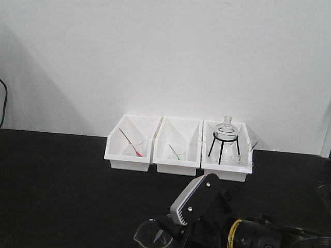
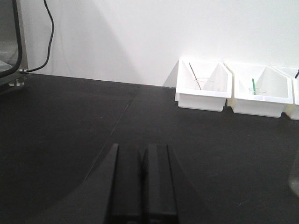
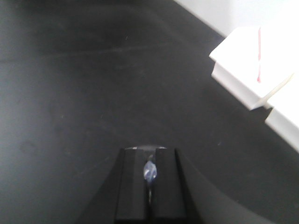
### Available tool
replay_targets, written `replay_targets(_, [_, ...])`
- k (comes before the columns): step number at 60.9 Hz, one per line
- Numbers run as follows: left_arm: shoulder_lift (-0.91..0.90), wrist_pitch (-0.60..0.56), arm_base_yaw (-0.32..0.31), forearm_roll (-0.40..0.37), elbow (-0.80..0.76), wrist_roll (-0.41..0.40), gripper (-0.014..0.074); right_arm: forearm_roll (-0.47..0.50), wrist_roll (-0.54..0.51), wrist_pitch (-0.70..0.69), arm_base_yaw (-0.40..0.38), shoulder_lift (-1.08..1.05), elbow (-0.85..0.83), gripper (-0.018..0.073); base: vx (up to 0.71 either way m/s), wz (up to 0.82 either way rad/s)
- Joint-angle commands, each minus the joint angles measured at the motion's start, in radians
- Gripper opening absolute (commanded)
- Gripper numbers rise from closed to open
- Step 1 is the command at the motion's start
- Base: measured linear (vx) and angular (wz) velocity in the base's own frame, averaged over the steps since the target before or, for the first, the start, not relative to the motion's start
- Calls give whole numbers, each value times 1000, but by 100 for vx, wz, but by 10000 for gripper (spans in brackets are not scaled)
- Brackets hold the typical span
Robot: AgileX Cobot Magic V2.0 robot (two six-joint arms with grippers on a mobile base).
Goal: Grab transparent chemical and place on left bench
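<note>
The transparent chemical [image 1: 150, 233], a small clear glass beaker, hangs low over the left bench [image 1: 62, 175], a matte black worktop against a white wall. My right gripper [image 1: 164, 233] is shut on its rim. In the right wrist view the glass [image 3: 150, 171] shows pinched between the two dark pads of the right gripper [image 3: 149, 150]. A clear glass edge of the beaker [image 2: 294, 179] shows at the right border of the left wrist view. My left gripper [image 2: 141, 149] hovers over bare bench, shut with nothing between its fingers.
Three white open-front bins stand at the wall: the left bin [image 1: 132, 147] holds a tiny beaker with a red rod, the middle bin [image 1: 178, 150] one with a green rod, the right bin [image 1: 227, 165] a flask on a black tripod. A black cable [image 2: 49, 37] hangs far left.
</note>
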Motion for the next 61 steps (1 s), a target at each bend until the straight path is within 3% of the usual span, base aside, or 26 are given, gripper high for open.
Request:
replay_targets(1, [-19,-78,-2,-1,16,-8,-3,24,22,-65,-1,-4,-34,28,0,0])
replay_targets(18, [-19,-78,-2,-1,16,-8,-3,34,72,-70,-1,31,-34,146,0,0])
replay_targets(24, [-19,-78,-2,-1,16,-8,-3,34,87,-72,-2,31,-34,253,0,0])
replay_targets(34, [-19,-78,-2,-1,16,-8,-3,34,80,-72,-2,31,-34,508,0,0])
replay_targets(42, [-19,-78,-2,-1,16,-8,-3,31,83,-75,-2,31,-34,631,0,0])
replay_targets(52, [-19,-78,-2,-1,16,-8,-3,34,138,-20,-2,-70,-31,638,0,0])
replay_targets(61, [-19,-78,-2,-1,16,-8,-3,33,202,121,1,-264,-31,601,0,0])
